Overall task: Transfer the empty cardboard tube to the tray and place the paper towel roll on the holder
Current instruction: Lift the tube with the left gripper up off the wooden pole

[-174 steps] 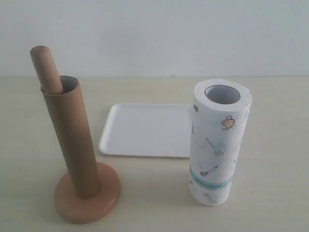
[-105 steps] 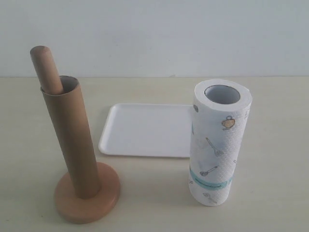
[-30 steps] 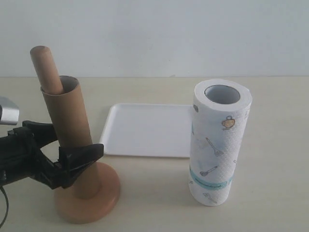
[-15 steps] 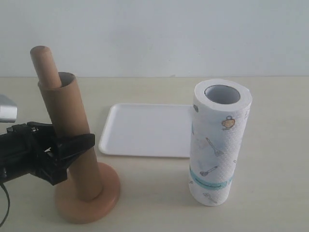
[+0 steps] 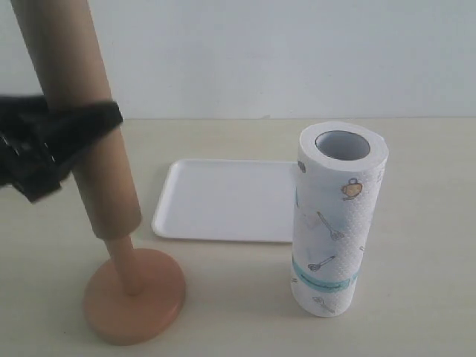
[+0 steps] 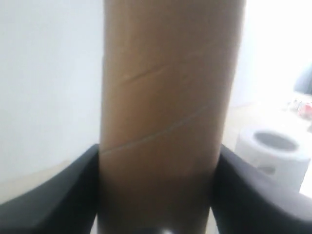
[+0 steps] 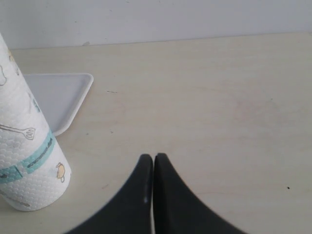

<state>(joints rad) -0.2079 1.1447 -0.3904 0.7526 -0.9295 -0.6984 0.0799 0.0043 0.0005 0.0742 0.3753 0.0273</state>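
Exterior view, left of frame: left hand (image 5: 82,115) clamped on empty cardboard tube (image 5: 89,171), held above holder (image 5: 134,297) base, post entering tube's lower end. Tray (image 5: 223,201) at centre, paper towel roll (image 5: 335,223) upright at right on worktop (image 5: 416,223). Right hand (image 7: 153,195) fully closed, gripping nothing

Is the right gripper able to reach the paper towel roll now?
Probably yes: the right gripper is shut and empty, with only bare table between it and the upright paper towel roll; it must open first.
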